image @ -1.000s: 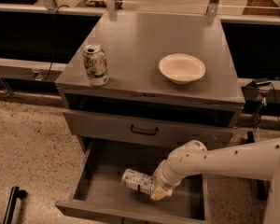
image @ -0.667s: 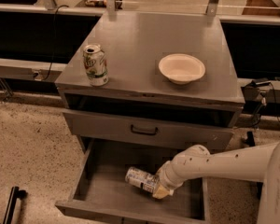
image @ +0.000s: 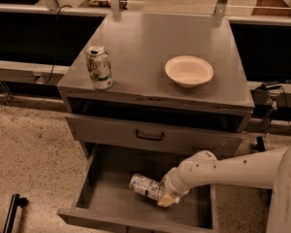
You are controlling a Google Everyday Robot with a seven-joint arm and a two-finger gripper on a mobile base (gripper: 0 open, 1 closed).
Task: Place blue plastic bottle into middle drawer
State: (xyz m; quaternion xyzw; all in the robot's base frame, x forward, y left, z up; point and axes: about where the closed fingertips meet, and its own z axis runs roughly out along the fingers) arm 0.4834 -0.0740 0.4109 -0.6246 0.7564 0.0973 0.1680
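Note:
The blue plastic bottle (image: 146, 187), clear with a white-and-blue label, lies tilted inside the open middle drawer (image: 94, 198), low over its grey floor. My gripper (image: 168, 196) reaches in from the right on a white arm. It is opening around the bottle's right end. The bottle's left end points toward the drawer's left wall. The gripper's far side is hidden behind the bottle and wrist.
A green-and-white soda can (image: 99, 67) stands on the cabinet top at the left and a white bowl (image: 189, 71) at the right. A shut drawer front with a black handle (image: 150, 136) sits just above the open drawer. A dark object (image: 12, 212) is on the floor at the left.
The arm and the bottle have shifted slightly right and a little lower inside the drawer. The gripper is now opening around the bottle.

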